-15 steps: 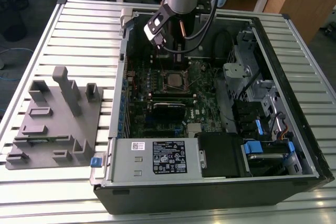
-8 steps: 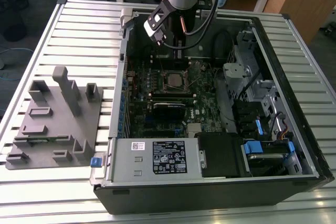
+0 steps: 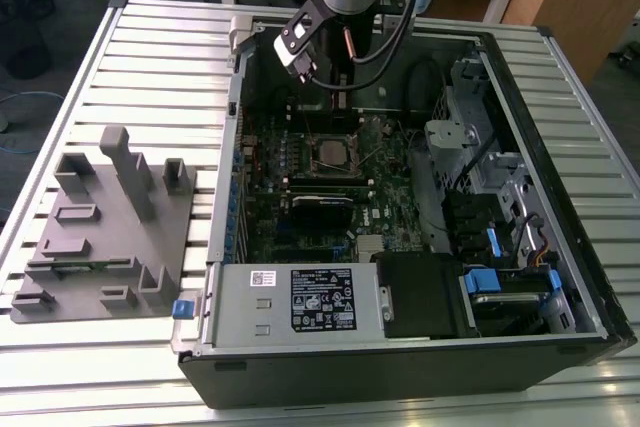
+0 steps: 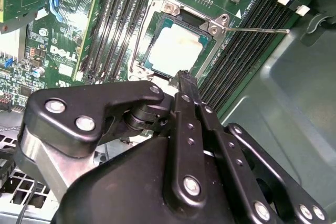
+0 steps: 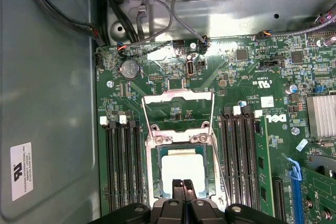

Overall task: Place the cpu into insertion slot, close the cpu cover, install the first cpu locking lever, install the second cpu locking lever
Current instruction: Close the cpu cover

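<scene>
Uneven light, harsh in places
The cpu (image 4: 176, 50) glares almost white in my second wrist view; the case (image 3: 400, 372) interior looks shadowy in the exterior view.

Pale grey square cpu (image 5: 182, 171) seated flat in dark-framed insertion slot (image 5: 157, 153); silver windowed cpu cover (image 5: 178, 95) swung open, clear of it.

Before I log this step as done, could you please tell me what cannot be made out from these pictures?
Exterior view: the cpu is too small to show whether it sits flat.
First wrist view: its near edge is hidden by the gripper, so contact cannot be told.
Second wrist view: one corner of the insertion slot is hidden behind the gripper.
</scene>
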Action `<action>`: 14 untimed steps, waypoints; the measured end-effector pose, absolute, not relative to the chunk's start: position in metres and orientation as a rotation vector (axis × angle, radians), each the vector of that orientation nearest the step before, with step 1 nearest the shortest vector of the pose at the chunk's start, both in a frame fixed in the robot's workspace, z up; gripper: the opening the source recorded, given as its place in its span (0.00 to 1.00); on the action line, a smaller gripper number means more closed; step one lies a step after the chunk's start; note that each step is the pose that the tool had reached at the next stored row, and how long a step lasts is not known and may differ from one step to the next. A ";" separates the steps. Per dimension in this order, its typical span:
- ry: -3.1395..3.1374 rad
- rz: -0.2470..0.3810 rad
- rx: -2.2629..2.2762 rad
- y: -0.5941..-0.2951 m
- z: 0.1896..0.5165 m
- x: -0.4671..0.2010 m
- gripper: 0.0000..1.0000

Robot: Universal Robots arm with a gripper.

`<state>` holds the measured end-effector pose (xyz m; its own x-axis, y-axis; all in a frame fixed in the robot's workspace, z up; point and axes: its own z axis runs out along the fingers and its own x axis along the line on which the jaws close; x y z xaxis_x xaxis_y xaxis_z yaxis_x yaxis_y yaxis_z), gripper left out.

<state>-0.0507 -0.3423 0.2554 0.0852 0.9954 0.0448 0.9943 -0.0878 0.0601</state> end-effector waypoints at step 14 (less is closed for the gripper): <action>2.112 0.115 2.304 -0.342 0.264 -0.051 0.11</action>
<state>-0.0507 -0.3423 0.2643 0.0852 0.9954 0.0447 0.9943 -0.0878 0.0601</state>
